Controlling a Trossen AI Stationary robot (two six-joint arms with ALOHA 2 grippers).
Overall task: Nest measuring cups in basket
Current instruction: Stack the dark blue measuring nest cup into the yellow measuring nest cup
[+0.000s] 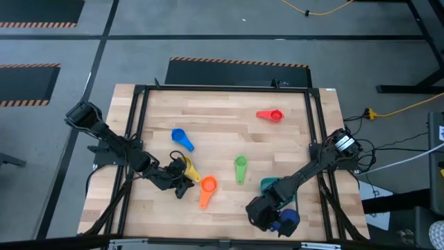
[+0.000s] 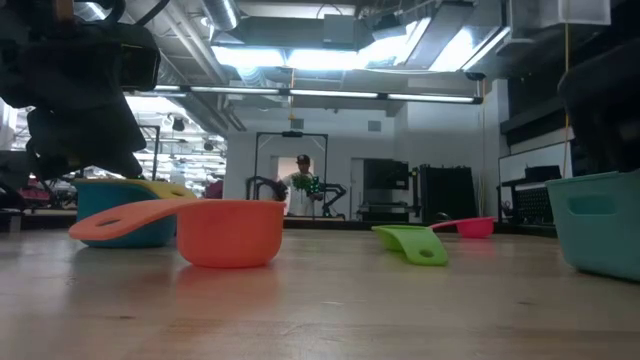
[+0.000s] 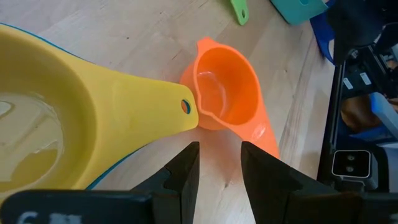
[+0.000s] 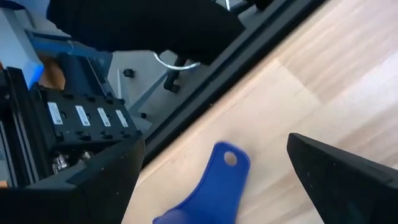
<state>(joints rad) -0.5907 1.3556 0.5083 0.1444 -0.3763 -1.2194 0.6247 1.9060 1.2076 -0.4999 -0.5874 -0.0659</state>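
My left gripper [image 1: 182,186] [image 3: 221,165] is open and empty. Its fingers point at the free end of the yellow cup's [image 1: 187,167] handle [image 3: 180,109], just short of it. The yellow cup sits inside a blue-green cup whose rim [image 3: 102,177] shows under it. The orange cup [image 1: 207,189] [image 3: 227,90] stands just beyond. My right gripper [image 1: 274,219] [image 4: 214,149] is wide open near the table's near edge. The dark blue cup [image 1: 287,221] lies on the table with its handle [image 4: 217,177] between the fingers, untouched. The teal basket [image 1: 276,186] [image 2: 600,225] is beside the right arm.
A blue cup [image 1: 182,137], a green cup [image 1: 240,167] and a red cup [image 1: 270,114] lie apart on the wooden table [image 1: 222,104]. A black frame [image 1: 312,139] runs along the table's sides. A person [image 2: 303,185] stands far back in the room.
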